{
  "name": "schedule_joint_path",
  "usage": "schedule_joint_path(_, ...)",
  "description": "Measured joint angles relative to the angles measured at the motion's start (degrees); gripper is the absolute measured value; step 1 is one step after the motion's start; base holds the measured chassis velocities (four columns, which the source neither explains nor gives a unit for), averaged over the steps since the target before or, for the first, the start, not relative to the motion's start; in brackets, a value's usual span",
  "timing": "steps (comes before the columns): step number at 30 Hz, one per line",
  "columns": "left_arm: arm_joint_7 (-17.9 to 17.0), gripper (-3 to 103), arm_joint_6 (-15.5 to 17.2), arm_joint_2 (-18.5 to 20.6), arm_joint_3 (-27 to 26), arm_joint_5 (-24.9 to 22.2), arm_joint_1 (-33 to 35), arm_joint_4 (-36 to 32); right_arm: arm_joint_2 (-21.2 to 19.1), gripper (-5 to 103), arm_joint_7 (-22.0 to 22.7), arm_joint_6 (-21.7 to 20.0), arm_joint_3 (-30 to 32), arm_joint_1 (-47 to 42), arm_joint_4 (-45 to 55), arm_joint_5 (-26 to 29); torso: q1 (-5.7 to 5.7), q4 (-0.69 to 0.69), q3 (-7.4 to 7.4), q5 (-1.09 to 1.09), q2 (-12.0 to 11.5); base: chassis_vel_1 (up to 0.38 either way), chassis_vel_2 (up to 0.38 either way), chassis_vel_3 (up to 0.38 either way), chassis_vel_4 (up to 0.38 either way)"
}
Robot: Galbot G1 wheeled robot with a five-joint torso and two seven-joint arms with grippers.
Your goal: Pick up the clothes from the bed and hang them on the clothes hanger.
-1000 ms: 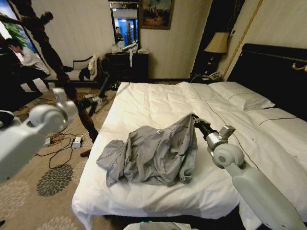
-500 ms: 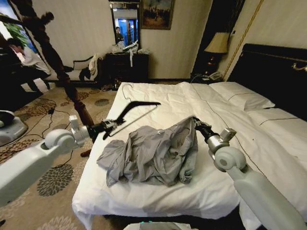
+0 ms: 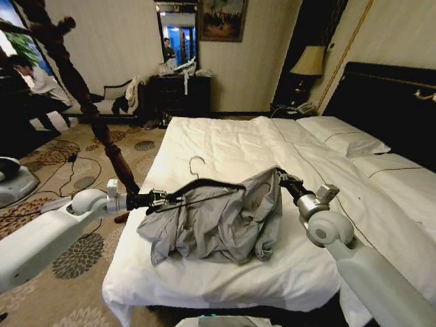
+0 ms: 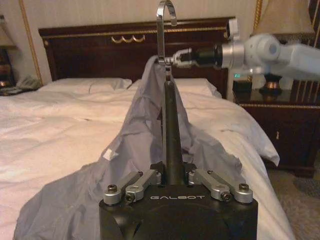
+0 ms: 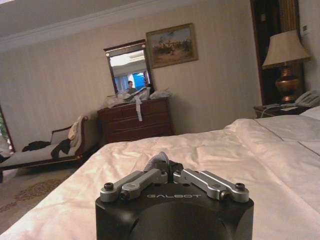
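The light grey shirt (image 3: 218, 221) lies crumpled on the white bed (image 3: 218, 139). My right gripper (image 3: 279, 174) is shut on its upper edge and holds a fold of it raised off the duvet. The right wrist view shows a tuft of grey fabric (image 5: 159, 161) pinched in that gripper (image 5: 167, 175). From the bed's left side my left gripper (image 3: 162, 200) is shut on one end of the dark clothes hanger (image 3: 204, 187). The hanger lies across the shirt, its far end at the raised fold and its wire hook (image 3: 196, 163) over the duvet. In the left wrist view the hanger (image 4: 167, 125) runs from the left gripper (image 4: 170, 177) to the shirt's lifted peak (image 4: 152, 67).
A tall dark coat stand (image 3: 75, 82) rises from the carpet left of the bed, with cables (image 3: 88, 204) near its foot. The dark headboard (image 3: 381, 102), white pillows (image 3: 344, 136) and a lamp (image 3: 310, 61) are at the right. A dresser (image 3: 180, 92) stands against the far wall.
My left arm swung from beside the bed over the mattress and lowered the hanger onto the shirt. My right gripper kept the shirt's fold raised in about the same place.
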Motion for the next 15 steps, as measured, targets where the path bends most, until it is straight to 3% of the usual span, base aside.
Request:
schedule_joint_path(9, -2.1, 17, 0.4, -6.4, 9.8, 1.3, -8.1, 4.3, -1.0, 0, 0.3, -0.4, 1.3, -1.7, 2.7, 0.7, 0.0, -0.03, 0.0, 0.0, 0.0, 0.0, 0.0, 0.0, 0.0)
schedule_joint_path(15, -3.4, 17, 1.0, -9.3, 13.0, 1.1, -11.1, 6.1, -1.5, 0, 0.3, -0.4, 2.0, -2.6, 3.9, 1.1, 0.0, -0.03, 0.0, 0.02, 0.0, 0.0, 0.0, 0.0, 0.0)
